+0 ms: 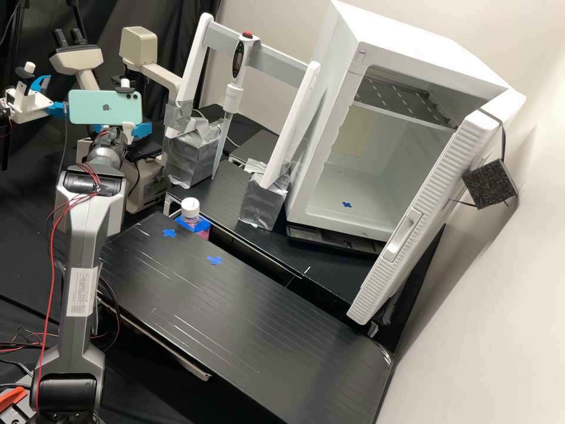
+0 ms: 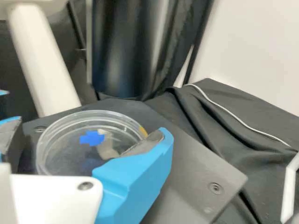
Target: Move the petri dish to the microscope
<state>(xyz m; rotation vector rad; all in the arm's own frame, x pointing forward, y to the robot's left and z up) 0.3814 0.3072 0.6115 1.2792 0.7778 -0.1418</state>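
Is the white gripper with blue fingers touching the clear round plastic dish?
Cannot tell. In the wrist view, one blue finger covers part of the dish, hiding any contact.

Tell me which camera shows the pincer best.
The wrist view: it shows the pincer up close, its blue fingers apart on either side of the petri dish. In the high view, a bit of blue finger peeks out by the green phone, which hides much of the rest.

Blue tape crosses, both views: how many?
4: two crosses on the black bench, one inside the white incubator, one seen through the clear round petri dish. Others may be hidden.
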